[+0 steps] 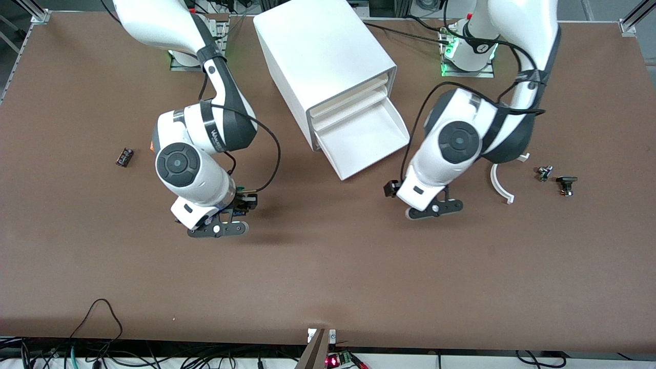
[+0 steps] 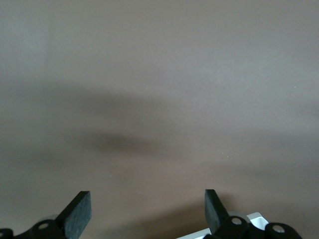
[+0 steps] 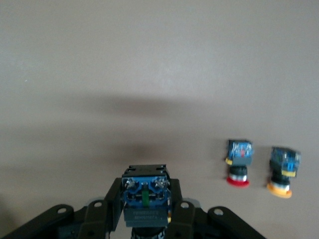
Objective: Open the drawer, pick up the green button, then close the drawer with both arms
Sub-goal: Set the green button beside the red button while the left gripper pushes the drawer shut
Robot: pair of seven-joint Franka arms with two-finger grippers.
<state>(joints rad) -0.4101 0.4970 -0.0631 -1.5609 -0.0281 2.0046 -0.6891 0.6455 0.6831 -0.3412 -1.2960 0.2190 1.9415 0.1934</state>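
Note:
The white cabinet [image 1: 323, 56] stands mid-table with its lowest drawer [image 1: 382, 146] pulled out; what shows of its inside is bare. My right gripper [image 1: 240, 206] hangs over the table toward the right arm's end, shut on the button [image 1: 246, 200]. In the right wrist view the button [image 3: 146, 191] shows its blue base and black body between the fingers [image 3: 110, 201]; its cap is hidden. My left gripper [image 1: 434, 209] hovers over bare table close to the drawer's front corner, open. In the left wrist view the left gripper [image 2: 147, 214] has nothing between its fingers [image 2: 79, 214].
A red-capped button [image 3: 238, 167] and a yellow-capped one [image 3: 284, 172] lie on the table near the right arm. A white curved piece [image 1: 499, 184] and two small dark parts [image 1: 545, 172] [image 1: 566, 183] lie toward the left arm's end.

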